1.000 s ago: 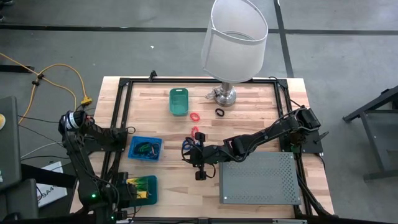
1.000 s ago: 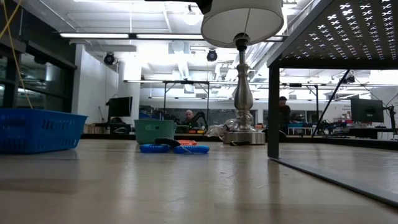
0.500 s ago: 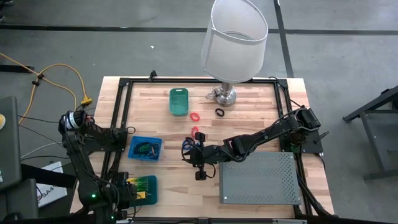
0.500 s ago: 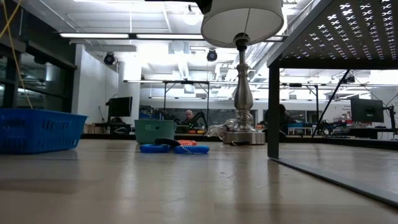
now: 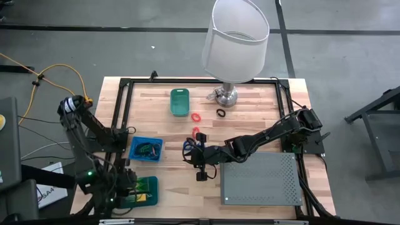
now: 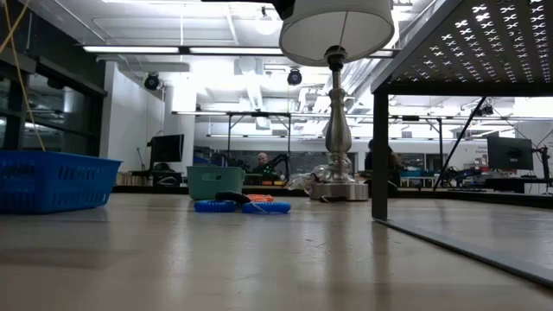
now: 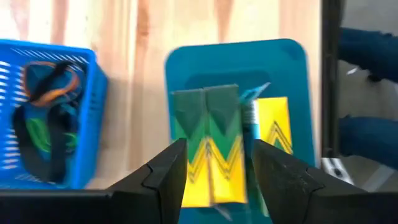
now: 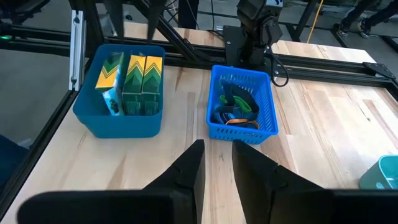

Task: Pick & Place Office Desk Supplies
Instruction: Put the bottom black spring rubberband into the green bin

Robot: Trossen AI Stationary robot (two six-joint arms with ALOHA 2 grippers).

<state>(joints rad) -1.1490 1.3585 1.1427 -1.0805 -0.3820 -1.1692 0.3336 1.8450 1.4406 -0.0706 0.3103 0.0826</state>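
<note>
The left claw [image 7: 214, 180] hung directly above the teal tray [image 5: 152, 182] at the bench's front-left corner, its fingers apart and straddling the yellow-and-green blocks [image 7: 208, 143] that stood packed in the tray; the blocks' long axis ran in line with the gap between the fingers, so a straight descent looked like what the next move called for. The fingers gripped nothing. In the right wrist view two upright blocks showed clearly in that tray, with one more tilted against its wall. Just beside the tray, further from the front edge, the blue basket [image 5: 145, 149] held a tangle of loops in black, blue and tan, too knotted to count. The right claw [image 5: 190, 154] hung high near the bench's middle, over a blue loop [image 6: 215, 206], with its fingers slightly apart and nothing between them. Still loose on the bench were a red loop [image 5: 196, 117], a black ring [image 5: 220, 112] near the lamp [image 5: 235, 37], and another red loop [image 5: 199, 131]. A green tray [image 5: 180, 102] sat toward the back edge.
</note>
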